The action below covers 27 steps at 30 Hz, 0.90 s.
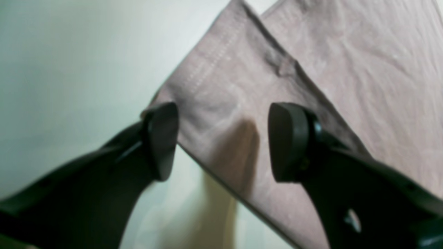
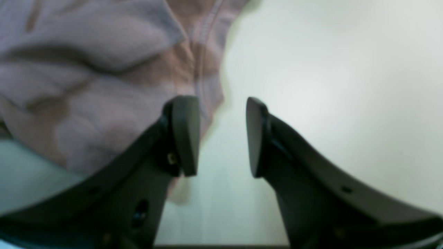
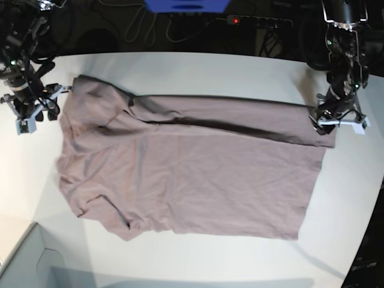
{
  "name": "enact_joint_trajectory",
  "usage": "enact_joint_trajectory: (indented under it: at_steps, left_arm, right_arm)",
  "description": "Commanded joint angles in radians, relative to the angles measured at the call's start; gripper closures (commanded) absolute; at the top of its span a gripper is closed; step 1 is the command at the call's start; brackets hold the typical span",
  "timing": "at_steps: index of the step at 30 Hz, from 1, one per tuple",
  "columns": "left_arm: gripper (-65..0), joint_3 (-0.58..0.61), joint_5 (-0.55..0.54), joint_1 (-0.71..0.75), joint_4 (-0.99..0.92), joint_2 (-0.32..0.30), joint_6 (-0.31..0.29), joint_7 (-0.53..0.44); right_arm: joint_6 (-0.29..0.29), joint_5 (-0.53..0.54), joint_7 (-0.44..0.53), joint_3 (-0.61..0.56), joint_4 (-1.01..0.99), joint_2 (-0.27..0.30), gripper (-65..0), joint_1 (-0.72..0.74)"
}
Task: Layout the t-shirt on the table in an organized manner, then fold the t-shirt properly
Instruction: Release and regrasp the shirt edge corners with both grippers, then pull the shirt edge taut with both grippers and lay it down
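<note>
The t-shirt (image 3: pixel 192 174) lies spread on the white table (image 3: pixel 198 69), its long axis across the base view, with the far long edge already turned over toward the middle — a narrow folded band runs along the top. The cloth is thin, soft and wrinkly, so you can expect it to be light, to sag between two grip points and to drag on the tabletop rather than slide as one stiff sheet. I would judge the doubled edges and the stitched hem the best places to pinch, because a single layer may slip or bunch. The left gripper (image 1: pixel 223 141) stands with its jaws apart over the folded hem corner and holds nothing. The right gripper (image 2: pixel 222 136) is also released — one finger is over the crumpled sleeve or collar end, the other over bare table. The near sleeve (image 3: pixel 99 210) is not folded yet.
</note>
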Motion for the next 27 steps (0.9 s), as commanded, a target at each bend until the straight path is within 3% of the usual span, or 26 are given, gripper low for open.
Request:
enact_joint_trajectory:
  at_steps: [1,10,15,19,27]
  left_arm:
    - [-40.3,-0.003,0.000,-0.006,0.000,-0.008,0.005,0.005]
    - [-39.9,0.005,-0.006,-0.062,-0.064,-0.005,0.005,0.011]
    - [-40.3,-0.001,-0.008,-0.019,0.050,-0.005,0.005,0.013]
    - [-40.3,-0.003,-0.006,0.041,0.178,-0.006,0.011,0.011]
    - [-40.3,-0.084,-0.005,0.027,0.045,0.004,0.005,0.008]
  right_arm:
    - [0.011,0.017,0.021,0.003,0.035,0.003,-23.0,-0.018]
    - [0.011,0.015,0.021,-0.005,0.040,-0.042,-23.0,-0.101]
    - [0.011,0.015,0.021,-0.017,0.040,-0.089,-23.0,-0.120]
    - [0.011,0.015,0.021,-0.060,0.040,-0.094,-23.0,-0.135]
    - [0.011,0.014,0.029,-0.085,-0.063,-0.088,-23.0,-0.098]
